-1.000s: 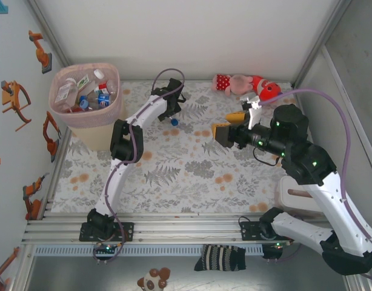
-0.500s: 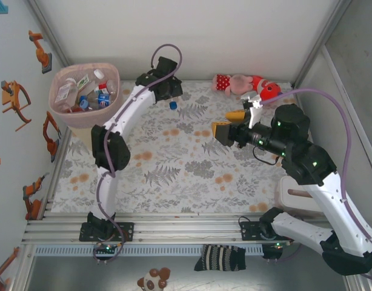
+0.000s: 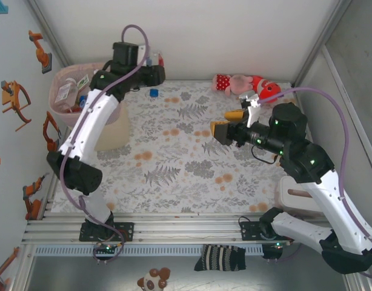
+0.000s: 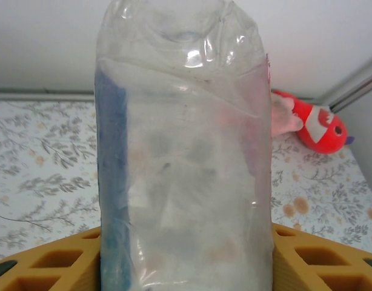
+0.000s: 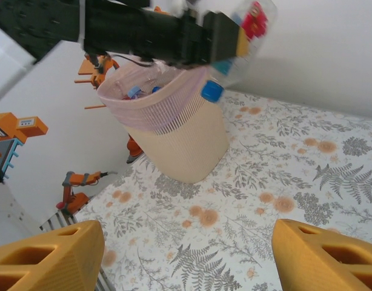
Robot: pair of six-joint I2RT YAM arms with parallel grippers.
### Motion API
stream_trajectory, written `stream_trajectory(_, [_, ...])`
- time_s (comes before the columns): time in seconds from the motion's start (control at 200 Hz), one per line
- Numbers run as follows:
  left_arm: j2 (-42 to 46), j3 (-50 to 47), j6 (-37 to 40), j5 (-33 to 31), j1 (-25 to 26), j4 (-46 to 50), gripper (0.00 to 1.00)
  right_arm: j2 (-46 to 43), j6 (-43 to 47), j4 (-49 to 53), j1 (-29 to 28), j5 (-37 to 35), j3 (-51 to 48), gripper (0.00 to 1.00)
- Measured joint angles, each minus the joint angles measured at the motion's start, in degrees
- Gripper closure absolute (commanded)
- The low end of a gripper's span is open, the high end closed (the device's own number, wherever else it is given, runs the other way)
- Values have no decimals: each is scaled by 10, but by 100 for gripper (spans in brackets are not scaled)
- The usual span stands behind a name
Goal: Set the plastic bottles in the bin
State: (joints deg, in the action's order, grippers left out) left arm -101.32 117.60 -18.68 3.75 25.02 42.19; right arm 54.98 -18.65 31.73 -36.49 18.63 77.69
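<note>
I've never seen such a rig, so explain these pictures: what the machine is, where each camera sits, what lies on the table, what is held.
Two robot arms stand at the near edge of the table. One picture looks down from above; the other two come from cameras on the wrists. The left gripper grips a clear bottle, cap down, near the pink bin, which holds more bottles. The right gripper is open and empty. A plush toy lies at the far edge.

Open floral mat [image 3: 174,163] at centre for me; the bin [image 3: 113,128] and my left arm [image 3: 92,118] crowd ten o'clock, plush toy [image 3: 242,83] at one.
</note>
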Motion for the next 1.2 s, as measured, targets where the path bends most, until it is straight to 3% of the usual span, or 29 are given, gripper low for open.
stream_trajectory(0.315, [105, -3, 67, 43, -107, 53, 44, 17, -4, -9, 0, 11, 0, 28])
stream_trajectory(0.636, [98, -14, 116, 80, -211, 108, 43, 30, -11, -25, 0, 17, 0, 28])
stream_trajectory(0.956, [31, -33, 166, 97, -247, 132, 42, 45, -16, -30, 0, 27, 0, 29])
stream_trajectory(1.197, [-5, -45, 201, 73, -257, 160, 32, 51, -20, -31, 0, 29, 0, 29])
